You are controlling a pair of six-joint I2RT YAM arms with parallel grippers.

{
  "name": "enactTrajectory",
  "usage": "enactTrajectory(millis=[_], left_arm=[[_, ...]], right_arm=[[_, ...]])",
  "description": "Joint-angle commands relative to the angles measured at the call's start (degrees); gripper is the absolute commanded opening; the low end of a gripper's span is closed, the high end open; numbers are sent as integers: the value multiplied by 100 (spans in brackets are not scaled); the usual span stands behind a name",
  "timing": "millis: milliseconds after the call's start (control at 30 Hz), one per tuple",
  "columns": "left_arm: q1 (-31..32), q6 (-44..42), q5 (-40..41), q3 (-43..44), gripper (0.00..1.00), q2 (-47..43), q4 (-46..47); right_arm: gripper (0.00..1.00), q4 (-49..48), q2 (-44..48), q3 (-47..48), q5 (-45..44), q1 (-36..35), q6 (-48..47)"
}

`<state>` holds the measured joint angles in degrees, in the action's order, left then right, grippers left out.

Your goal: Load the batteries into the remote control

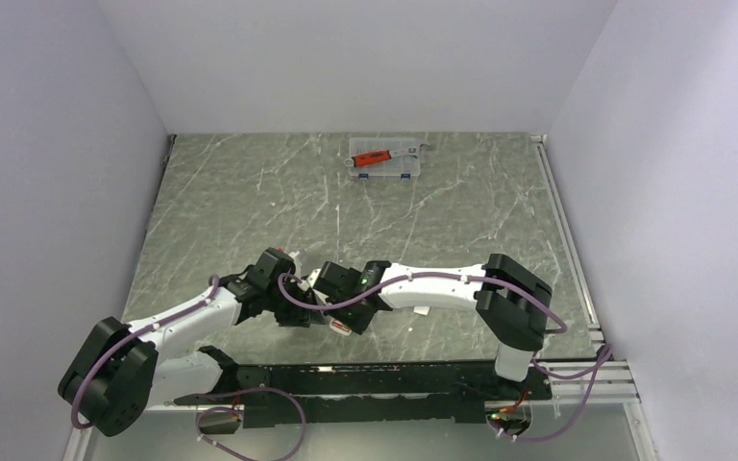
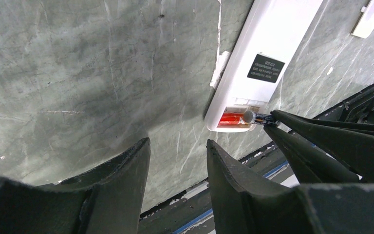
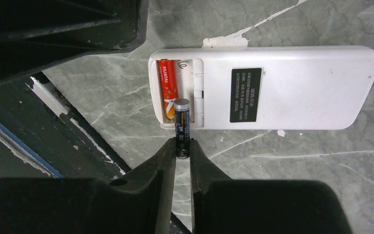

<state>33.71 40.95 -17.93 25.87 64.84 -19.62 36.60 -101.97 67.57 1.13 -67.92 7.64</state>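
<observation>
The remote control [image 3: 292, 87] lies back up on the table, its battery recess open at the left end. One orange battery [image 3: 168, 90] lies in the recess. My right gripper [image 3: 182, 146] is shut on the second, dark battery [image 3: 182, 124], whose free end reaches over the empty slot. In the left wrist view the remote [image 2: 272, 44], the seated battery [image 2: 233, 119] and the held battery [image 2: 258, 117] show at the right. My left gripper [image 2: 177, 142] is open and empty over bare table, left of the remote. In the top view both grippers meet near the front edge and mostly hide the remote [image 1: 338, 327].
A small white square plastic piece [image 2: 370, 17] lies beyond the remote; it also shows in the top view [image 1: 423, 310]. A clear plastic case [image 1: 386, 160] with a red-handled tool on top stands at the back. The black rail [image 1: 394, 379] runs along the near table edge, close to both grippers.
</observation>
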Motion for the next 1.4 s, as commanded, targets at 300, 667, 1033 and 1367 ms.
enactTrajectory(millis=[300,667,1033,1367], left_arm=[[12,-109,80,208,52,-22,-37],[12,-122,46,248,52,93,30],[12,-123,-55,329,52,162,107],[12,-55,-430,456,48,616,586]], right_arm=[[23,-2,-89,360,-29,24,-114],[26,-24,143,359,-95,40,1],[27,-194,978,-232,-369,38,329],[20,-913,1602,-1036,-328,33,980]])
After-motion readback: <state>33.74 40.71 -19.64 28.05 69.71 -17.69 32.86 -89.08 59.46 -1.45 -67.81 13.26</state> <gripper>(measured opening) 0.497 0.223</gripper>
